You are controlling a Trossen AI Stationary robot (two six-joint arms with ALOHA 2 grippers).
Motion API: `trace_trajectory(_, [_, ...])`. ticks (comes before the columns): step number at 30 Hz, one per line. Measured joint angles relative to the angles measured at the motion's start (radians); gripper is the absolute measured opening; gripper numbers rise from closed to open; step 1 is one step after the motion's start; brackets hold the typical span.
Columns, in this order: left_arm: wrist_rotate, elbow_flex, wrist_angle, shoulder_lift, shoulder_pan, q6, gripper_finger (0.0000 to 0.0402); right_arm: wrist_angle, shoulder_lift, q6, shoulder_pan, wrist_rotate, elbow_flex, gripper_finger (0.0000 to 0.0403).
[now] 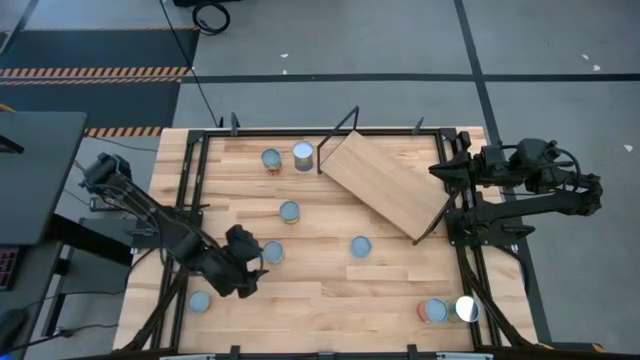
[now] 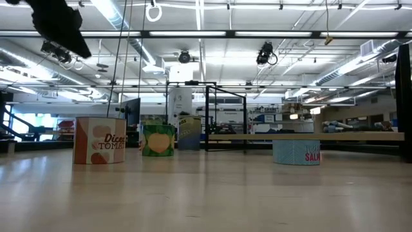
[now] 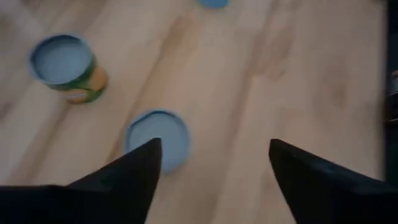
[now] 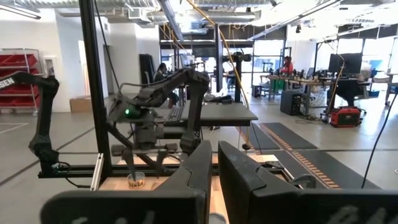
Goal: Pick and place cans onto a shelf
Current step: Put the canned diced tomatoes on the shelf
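Note:
Several cans stand upright on the planked table: two at the far side [image 1: 271, 159] [image 1: 303, 154], one mid-table [image 1: 289, 211], one [image 1: 360, 247] right of centre, one near left [image 1: 199, 302], two near right [image 1: 433, 311]. The shelf board [image 1: 385, 180] lies slanted at the far right. My left gripper [image 1: 252, 264] hovers open just left of a blue-topped can [image 1: 272, 252]. In the left wrist view that can [image 3: 158, 137] shows beyond the gripper [image 3: 214, 162], partly behind one fingertip. My right gripper [image 4: 214, 177] waits shut at the table's right edge [image 1: 447, 168].
In the low view a tomato can [image 2: 100, 140], a green can [image 2: 158, 140], a third can [image 2: 188, 133] and a pale-blue can [image 2: 296, 152] stand across the table, with the shelf board [image 2: 335, 136] raised at the right. A black frame [image 1: 190, 170] rims the table.

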Motion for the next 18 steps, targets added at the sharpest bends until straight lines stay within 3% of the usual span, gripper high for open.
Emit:
trace_trajectory(9, [-0.018,0.000,-0.022,0.187,0.032,-0.006,0.0330,0.003,0.000,0.000,0.000,0.000,0.000,0.0035])
trace_trajectory(18, [0.006,0.000,-0.045,0.222,0.113,-0.011,0.0330,0.004,0.000,0.000,0.000,0.000,0.000,0.0035])
